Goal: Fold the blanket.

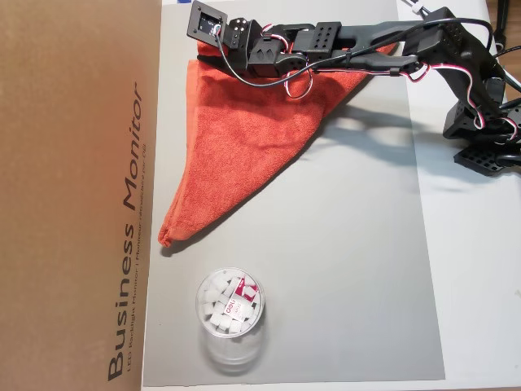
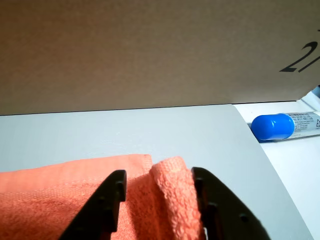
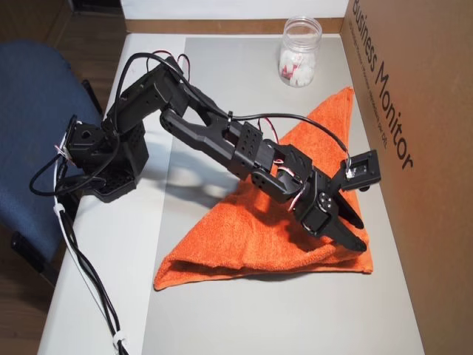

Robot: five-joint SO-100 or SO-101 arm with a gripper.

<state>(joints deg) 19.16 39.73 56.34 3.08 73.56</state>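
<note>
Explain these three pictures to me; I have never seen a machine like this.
It is a small black robot arm on a table, ending in a two-finger gripper. Two cameras look down from above; the third rides on the gripper, so you see its fingers up close. An orange-red blanket, folded into a triangle, lies on a grey mat. The fingers sit either side of a blanket corner, with the cloth between them. A clear cup, a cardboard box and a blue-capped tube are nearby.

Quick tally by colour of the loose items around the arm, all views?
Orange-red: 1, the blanket, folded into a triangle, corner between the fingers of the gripper
Clear: 1, the plastic jar of white pieces
Blue-capped: 1, the tube beside the mat
Brown: 1, the cardboard box
Total: 4
</note>
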